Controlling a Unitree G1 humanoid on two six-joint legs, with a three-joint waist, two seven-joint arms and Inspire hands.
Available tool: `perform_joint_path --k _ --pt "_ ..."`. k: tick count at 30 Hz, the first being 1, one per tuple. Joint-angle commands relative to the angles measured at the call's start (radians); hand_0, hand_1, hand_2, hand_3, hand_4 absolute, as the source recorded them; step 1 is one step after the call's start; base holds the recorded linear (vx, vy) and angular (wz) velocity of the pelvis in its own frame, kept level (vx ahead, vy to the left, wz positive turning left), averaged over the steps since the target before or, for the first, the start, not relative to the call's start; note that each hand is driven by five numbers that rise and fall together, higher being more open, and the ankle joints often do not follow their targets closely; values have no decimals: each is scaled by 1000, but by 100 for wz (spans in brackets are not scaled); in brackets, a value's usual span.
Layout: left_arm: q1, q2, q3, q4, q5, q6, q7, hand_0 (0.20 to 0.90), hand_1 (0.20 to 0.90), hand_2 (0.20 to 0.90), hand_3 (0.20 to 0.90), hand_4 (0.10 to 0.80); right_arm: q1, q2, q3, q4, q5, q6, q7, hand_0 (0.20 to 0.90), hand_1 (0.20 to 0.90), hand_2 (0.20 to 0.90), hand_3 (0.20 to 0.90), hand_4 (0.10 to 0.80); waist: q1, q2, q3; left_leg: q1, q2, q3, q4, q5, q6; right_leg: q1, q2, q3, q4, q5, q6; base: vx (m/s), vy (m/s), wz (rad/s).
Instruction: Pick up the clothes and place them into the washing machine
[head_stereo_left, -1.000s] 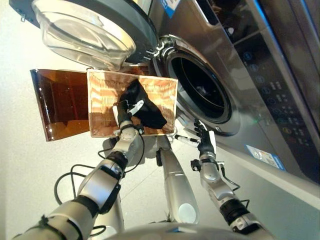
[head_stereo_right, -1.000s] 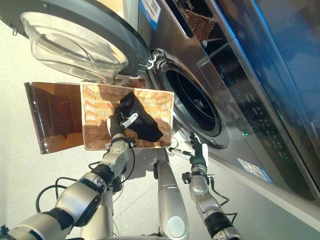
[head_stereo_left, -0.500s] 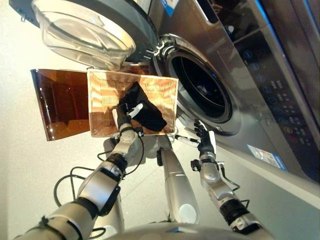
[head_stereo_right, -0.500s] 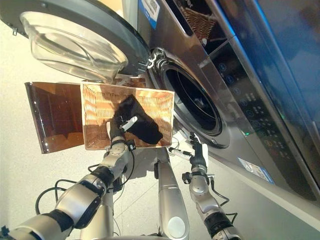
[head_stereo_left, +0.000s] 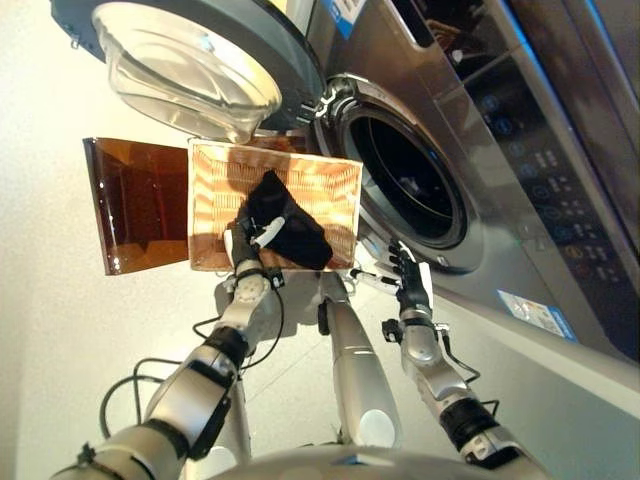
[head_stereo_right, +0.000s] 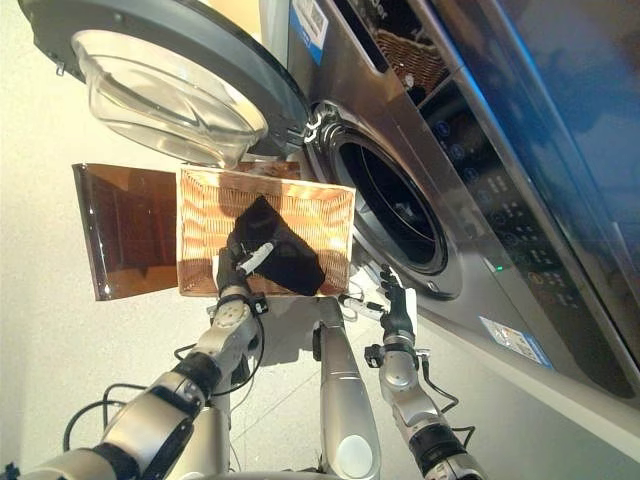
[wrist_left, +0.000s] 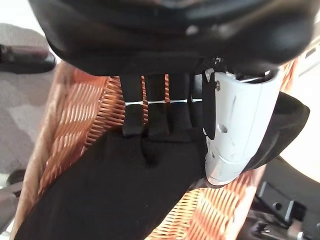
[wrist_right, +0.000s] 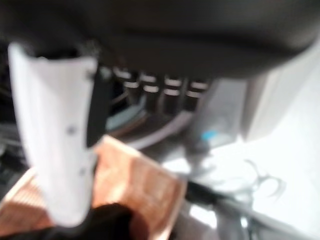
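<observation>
Nearest to us, the right robot hand (head_stereo_left: 410, 277) hangs in the air below the washing machine's opening, its fingers straight and spread, holding nothing. Our left robot hand (head_stereo_left: 243, 245) reaches into the wicker basket (head_stereo_left: 215, 180) and its fingers dip into the black garment (head_stereo_left: 290, 225); in the left wrist view we see those fingers (wrist_left: 133, 107) curled down into the dark cloth (wrist_left: 125, 190) with the white-covered thumb pressed against it from the side, so the hand is pinching the garment. The garment lies inside the basket, bunched toward the side closer to the machine, with bare weave showing around it. Just beside the basket, on the side away from the machine, stands a brown see-through panel (head_stereo_left: 135, 200), touching the basket's edge as far as we can tell. Beyond the basket, the round door (head_stereo_right: 170, 85) of the washing machine (head_stereo_right: 480, 200) is swung wide open, its clear bowl-shaped window facing us. The dark drum opening (head_stereo_left: 410, 180) lies just past the basket's far corner; we cannot tell what is inside it.
</observation>
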Motion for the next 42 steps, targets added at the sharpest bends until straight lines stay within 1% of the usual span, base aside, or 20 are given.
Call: perform_joint_path --k 1,4,8,12,19,23,29,32,36,38,40,42 --pt "-1 -6 9 -124 19 -78 -39 200 200 200 200 300 9 -85 -21 -76 23 -70 -1 900 900 900 900 800 8 67 -16 -34 -8 -82 -238 202 -76 44 50 -82 28 -87 -40 -17 4 4" --pt "38 12 13 -175 18 -82 -73 200 200 200 200 300 4 -95 -17 -75 32 -76 20 900 900 900 900 800 19 71 -12 -24 -11 -86 -236 203 -74 55 48 -84 30 -87 -40 -13 15 5" --pt "60 17 13 -215 3 -89 -95 200 200 200 200 300 8 -103 -19 -78 31 -74 31 900 900 900 900 800 23 73 -17 -17 -12 -87 -237 204 -73 63 47 -85 31 -87 -39 -5 8 3" --pt "74 15 10 -217 -22 -92 -122 200 200 200 200 300 10 -99 -18 -60 36 -70 38 900 900 900 900 800 24 75 -22 -3 -13 -84 -244 207 -74 75 44 -89 28 -87 -38 0 0 0" --pt "122 26 -3 -272 -44 -88 -170 200 200 200 200 300 23 -105 -17 -60 56 -74 67 900 900 900 900 800 29 77 -39 30 -15 -89 -251 209 -72 113 43 -90 28 -94 -37 1 0 1" --pt "142 46 -15 -273 -32 -78 -215 200 200 200 200 300 11 -128 -1 -55 120 -105 136 900 900 900 900 800 34 78 -43 60 -17 -92 -250 206 -70 144 42 -93 28 -100 -34 0 0 0" --pt "143 67 -43 -236 -8 -64 -274 200 200 200 200 300 -22 -206 34 -63 148 -110 241 900 900 900 900 800 45 86 -35 85 -25 -94 -255 208 -68 173 38 -99 19 -99 -33 1 -1 4" --pt "148 74 -50 -242 7 -63 -289 200 200 200 200 300 -39 -208 43 -55 167 -118 267 900 900 900 900 800 49 92 -38 86 -26 -95 -261 211 -69 173 39 -98 16 -98 -33 0 0 0" --pt "153 76 -53 -265 24 -58 -297 200 200 200 200 300 -53 -184 67 -30 180 -117 286 900 900 900 900 800 53 97 -53 87 -25 -99 -267 213 -68 174 38 -100 14 -100 -34 0 0 0" --pt "156 81 -54 -273 39 -56 -295 200 200 200 200 300 -50 -179 76 -39 192 -118 298 900 900 900 900 800 55 98 -60 89 -25 -99 -267 212 -68 176 38 -99 14 -102 -33 0 0 0" --pt "156 89 -59 -280 67 -51 -297 200 200 200 200 300 -47 -190 95 -72 154 -110 306 900 900 900 900 800 55 99 -66 90 -26 -99 -265 210 -67 177 39 -97 15 -105 -33 0 0 0" --pt "156 90 -58 -280 70 -51 -295 200 200 200 200 300 -47 -198 107 -99 153 -110 321 900 900 900 900 800 56 99 -67 88 -27 -100 -263 209 -66 175 37 -96 17 -105 -33 0 0 0"
